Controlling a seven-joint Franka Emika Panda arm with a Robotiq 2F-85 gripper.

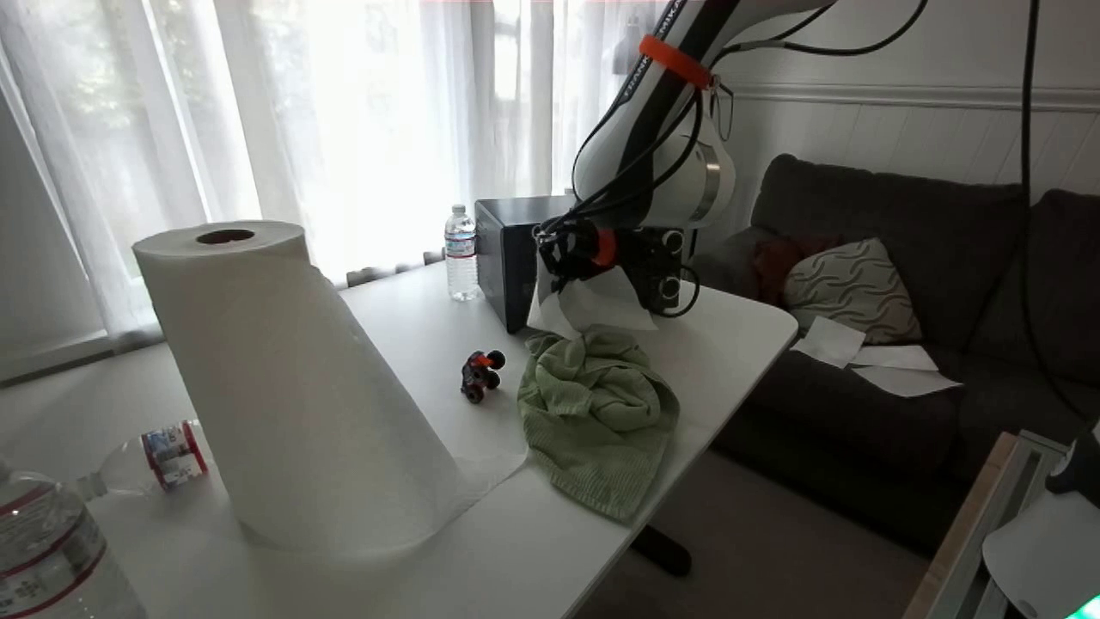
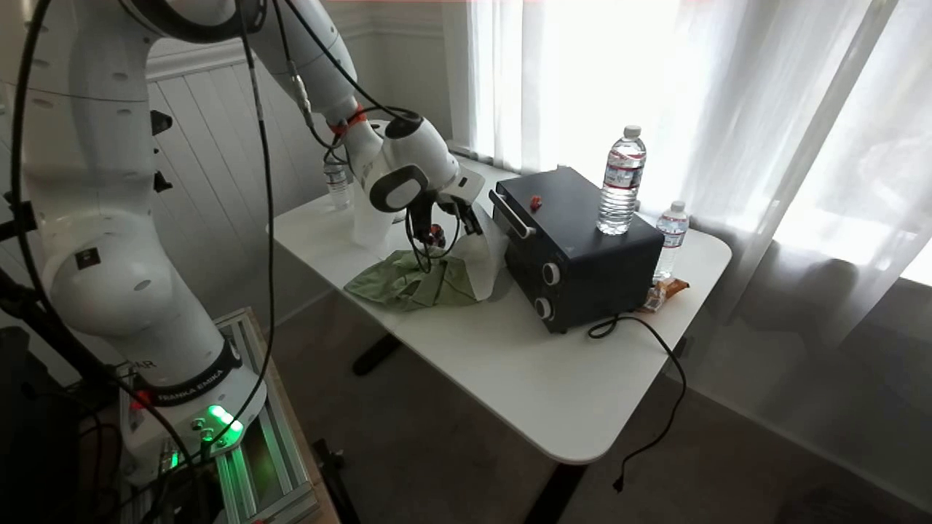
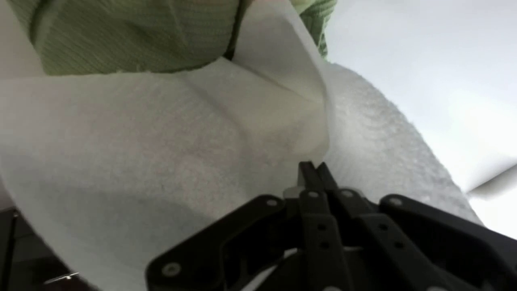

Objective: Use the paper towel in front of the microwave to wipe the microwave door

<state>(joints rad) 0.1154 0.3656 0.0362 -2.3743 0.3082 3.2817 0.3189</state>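
Observation:
My gripper (image 3: 314,165) is shut, with its fingertips together on a white paper towel (image 3: 173,161). The sheet hangs loosely from the fingers and also shows in both exterior views (image 1: 601,303) (image 2: 479,255). The microwave (image 2: 604,273) is a black box with a bar handle (image 2: 513,215) and two round knobs on its front. My gripper (image 2: 472,224) and the towel are just in front of its door, which the sheet partly covers. I cannot tell whether the sheet touches the door. In an exterior view the arm hides part of the microwave (image 1: 505,266).
A crumpled green cloth (image 1: 597,421) lies under the gripper, beside a small toy truck (image 1: 479,376). A paper towel roll (image 1: 309,395) stands farther along the table. A water bottle (image 2: 622,182) stands on the microwave, another (image 2: 670,240) behind it. A power cord (image 2: 655,338) hangs off the table.

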